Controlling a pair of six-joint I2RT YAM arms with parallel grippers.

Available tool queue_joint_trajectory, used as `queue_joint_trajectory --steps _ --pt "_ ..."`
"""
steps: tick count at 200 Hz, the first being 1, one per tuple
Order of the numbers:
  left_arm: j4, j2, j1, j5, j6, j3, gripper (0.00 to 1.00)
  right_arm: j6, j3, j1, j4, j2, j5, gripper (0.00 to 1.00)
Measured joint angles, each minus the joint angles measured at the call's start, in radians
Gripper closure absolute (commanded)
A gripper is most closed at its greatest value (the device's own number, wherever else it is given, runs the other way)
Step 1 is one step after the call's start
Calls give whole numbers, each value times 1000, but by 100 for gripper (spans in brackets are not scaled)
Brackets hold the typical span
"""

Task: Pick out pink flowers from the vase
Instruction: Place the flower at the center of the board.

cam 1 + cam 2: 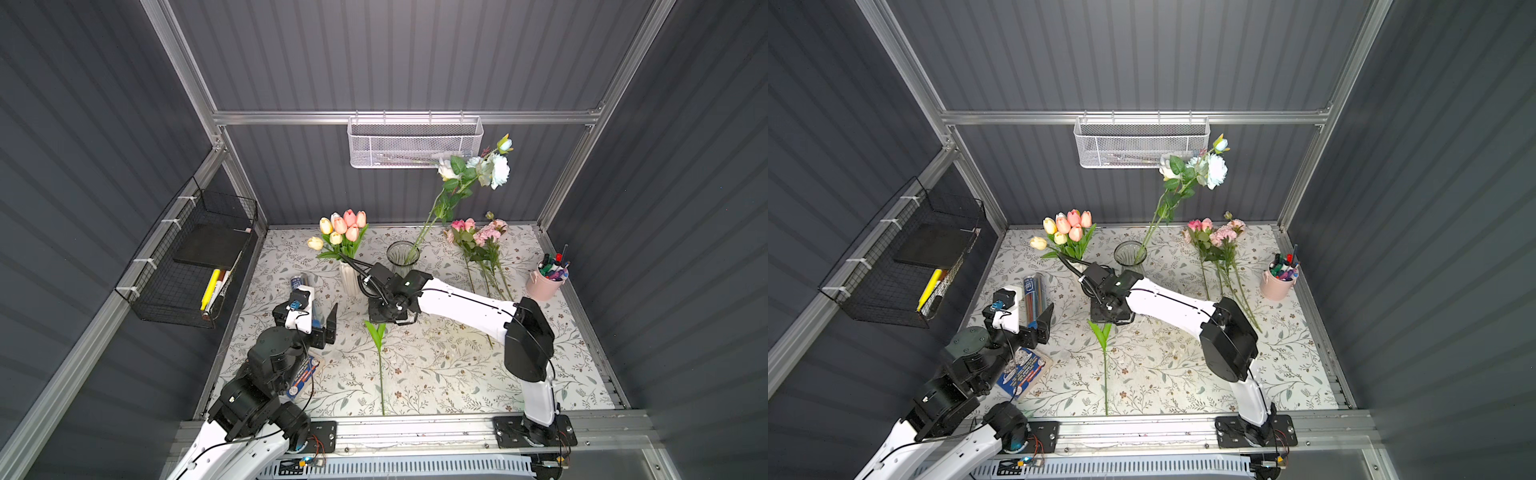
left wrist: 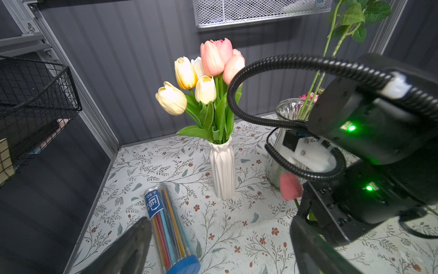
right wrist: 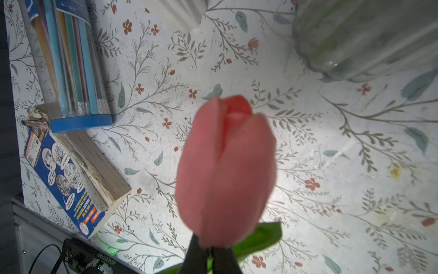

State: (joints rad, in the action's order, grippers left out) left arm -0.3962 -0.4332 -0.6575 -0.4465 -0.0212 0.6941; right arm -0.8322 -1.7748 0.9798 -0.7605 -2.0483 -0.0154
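Pinching the stem of the coral tulip [image 3: 225, 166], right tool [image 3: 211, 255] hangs over open mat [image 3: 331, 147]; left tool [image 2: 220, 225] spread.

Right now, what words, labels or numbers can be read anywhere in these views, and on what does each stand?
"HB": blue label of the clear pencil tube, left wrist view.
"50": same label, near its edge; the rest is unreadable.
Blue book cover: print too small to read.
White characters on a black part, right wrist view: blurred, unreadable.

A tube of pencils [image 2: 166, 223] lies beside a blue book [image 3: 59, 175]; a pink pail [image 1: 540, 289] holds markers [image 1: 555, 266].
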Motion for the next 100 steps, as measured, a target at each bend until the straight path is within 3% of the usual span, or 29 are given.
queue_joint_trajectory --steps 79,100 --pt "0 -11 0 1 0 -2 6 -26 -79 -15 45 -136 -87 100" --pt "0 -15 0 2 0 -2 6 -37 -79 -30 65 -148 -101 93"
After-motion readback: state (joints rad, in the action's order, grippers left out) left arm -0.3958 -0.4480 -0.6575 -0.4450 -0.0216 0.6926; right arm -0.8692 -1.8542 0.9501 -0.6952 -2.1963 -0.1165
